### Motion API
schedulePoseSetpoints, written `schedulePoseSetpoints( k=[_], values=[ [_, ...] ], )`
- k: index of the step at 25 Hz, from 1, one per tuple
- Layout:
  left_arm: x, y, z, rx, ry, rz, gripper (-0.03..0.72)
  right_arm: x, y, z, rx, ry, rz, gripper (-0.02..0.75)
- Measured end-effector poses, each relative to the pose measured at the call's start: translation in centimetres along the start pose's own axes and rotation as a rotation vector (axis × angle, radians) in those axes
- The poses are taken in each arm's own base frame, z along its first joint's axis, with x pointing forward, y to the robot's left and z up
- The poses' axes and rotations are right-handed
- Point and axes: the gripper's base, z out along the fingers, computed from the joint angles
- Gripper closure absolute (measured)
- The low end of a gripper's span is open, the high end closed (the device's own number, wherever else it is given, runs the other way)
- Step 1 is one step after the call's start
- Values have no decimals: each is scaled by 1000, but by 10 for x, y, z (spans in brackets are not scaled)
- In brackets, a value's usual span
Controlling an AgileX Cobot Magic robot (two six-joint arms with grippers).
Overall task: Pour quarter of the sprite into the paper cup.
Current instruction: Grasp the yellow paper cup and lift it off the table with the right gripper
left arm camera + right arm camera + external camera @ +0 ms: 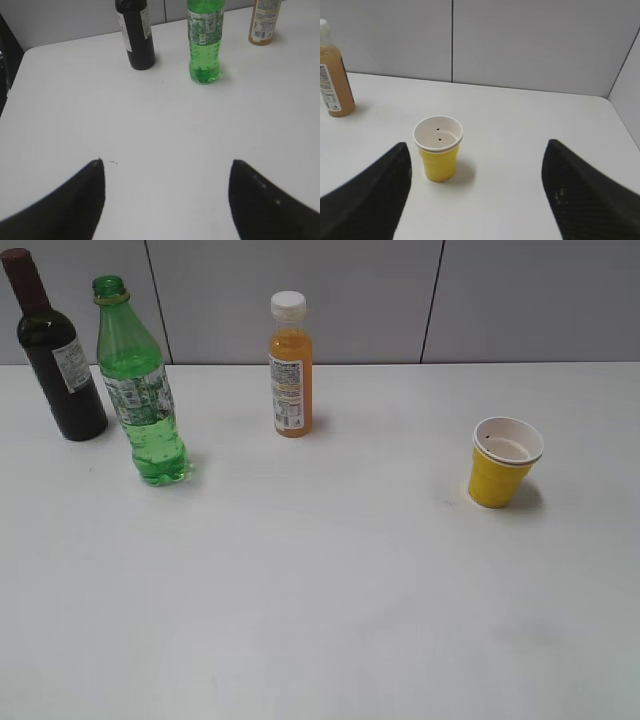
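The sprite [145, 400], a tall green bottle with a white-and-green label and a green cap, stands upright at the left of the white table; it also shows in the left wrist view [204, 42]. The paper cup [503, 462], yellow with a white inside, stands upright at the right, and shows in the right wrist view [438, 148]. My left gripper [167, 167] is open and empty, well short of the sprite. My right gripper [477, 150] is open and empty, with the cup just ahead near its left finger. Neither gripper shows in the exterior view.
A dark wine bottle [58, 355] stands just behind and left of the sprite. An orange juice bottle [290, 370] with a white cap stands at the back middle. A grey panelled wall [350, 290] runs behind the table [320, 590].
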Motion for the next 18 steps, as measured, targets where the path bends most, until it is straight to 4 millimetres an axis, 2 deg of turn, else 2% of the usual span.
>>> schedulePoseSetpoints(
  k=[8, 12, 18],
  values=[
    [0, 0, 0, 0, 0, 0, 104, 10, 0, 31, 9, 3, -26, 128],
    [0, 0, 0, 0, 0, 0, 104, 15, 7, 47, -44, 11, -50, 132],
    [0, 0, 0, 0, 0, 0, 104, 32, 21, 71, -121, 80, -56, 133]
  ],
)
